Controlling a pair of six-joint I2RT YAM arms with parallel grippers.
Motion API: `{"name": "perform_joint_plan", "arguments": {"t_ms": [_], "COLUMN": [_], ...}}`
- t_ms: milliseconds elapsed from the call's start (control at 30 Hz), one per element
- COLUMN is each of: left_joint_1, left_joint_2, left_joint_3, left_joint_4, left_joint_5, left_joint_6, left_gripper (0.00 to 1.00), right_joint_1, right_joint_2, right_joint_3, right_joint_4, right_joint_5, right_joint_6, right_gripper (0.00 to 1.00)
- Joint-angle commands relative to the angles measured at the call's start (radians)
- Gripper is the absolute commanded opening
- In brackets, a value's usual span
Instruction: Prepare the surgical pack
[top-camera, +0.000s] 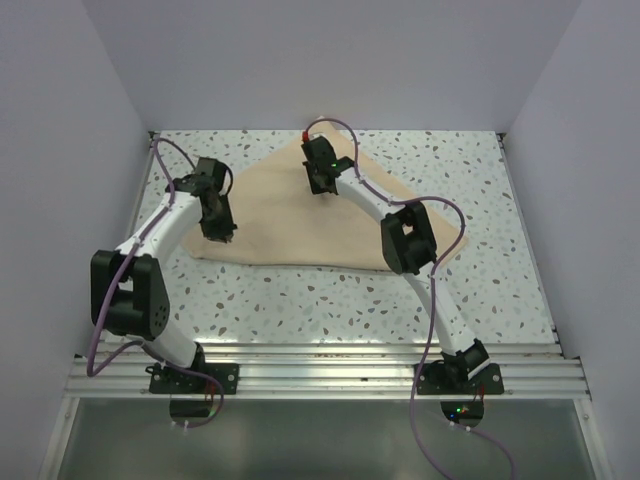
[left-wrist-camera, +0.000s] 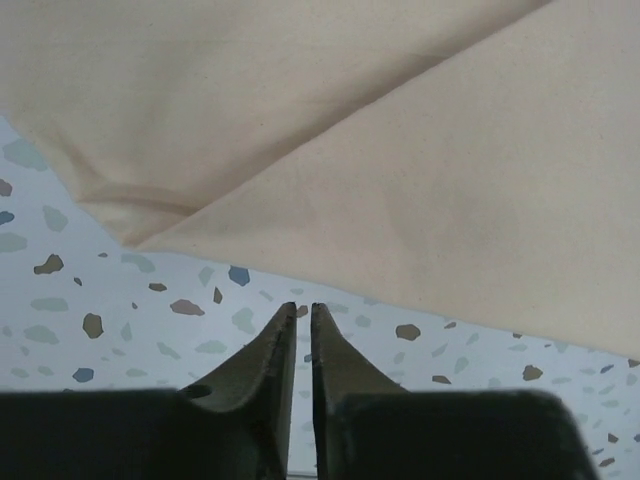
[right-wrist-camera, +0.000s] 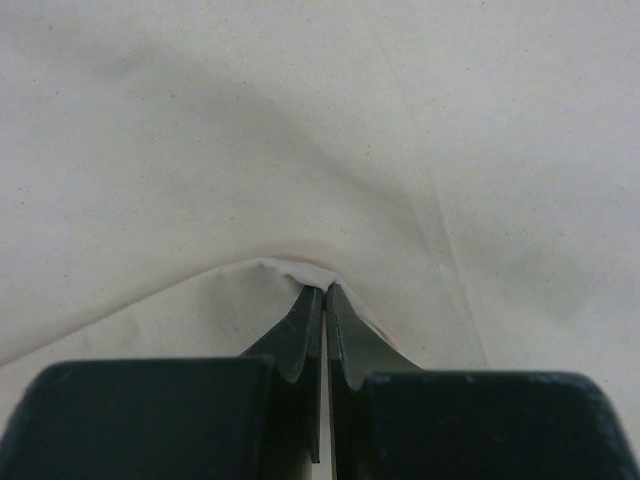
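The surgical pack is a wide beige-tan wrap (top-camera: 290, 225) lying flat on the speckled table, folded into a rough triangle. My left gripper (top-camera: 218, 232) sits at the wrap's left edge. In the left wrist view its jaws (left-wrist-camera: 303, 308) are nearly shut with nothing between them, over bare table just short of the wrap's edge (left-wrist-camera: 450, 200), where one layer overlaps another. My right gripper (top-camera: 320, 185) is over the far part of the wrap. In the right wrist view it (right-wrist-camera: 325, 290) is shut on a small raised pinch of the wrap (right-wrist-camera: 200, 150).
The speckled table (top-camera: 330, 300) runs out to grey walls on the left, back and right. An aluminium rail (top-camera: 320, 370) holding the arm bases runs along the near edge. The right arm's purple cable (top-camera: 450, 215) loops over the wrap's right side.
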Motion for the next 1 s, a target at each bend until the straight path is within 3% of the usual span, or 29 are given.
{"name": "perform_joint_plan", "arguments": {"t_ms": [0,100,567,700,767,967], "left_joint_1": [0.033,0.053,0.184,0.183,0.183,0.182], "left_joint_2": [0.040,0.097,0.350,0.249,0.183,0.074], "left_joint_3": [-0.033,-0.030,0.026,0.048,0.043,-0.024], "left_joint_4": [0.020,0.049,0.064,0.064,0.063,0.076], "left_joint_5": [-0.048,-0.035,-0.146,-0.100,-0.059,0.098], "left_joint_6": [-0.020,-0.021,-0.029,-0.009,-0.012,0.003], "left_gripper": [0.10,0.00,0.00,0.00,0.00,0.06], "right_joint_1": [-0.008,-0.013,-0.043,-0.056,-0.071,-0.135], "right_joint_2": [-0.052,-0.042,-0.030,-0.050,-0.084,-0.266], "right_joint_3": [-0.007,0.012,0.032,0.043,0.037,-0.054], "right_joint_4": [0.028,0.023,-0.009,-0.032,-0.058,-0.189], "right_joint_5": [0.035,0.022,-0.046,-0.067,-0.095,-0.156], "right_joint_6": [0.015,0.013,0.029,0.030,0.057,0.140], "right_gripper": [0.00,0.00,0.00,0.18,0.22,0.66]}}
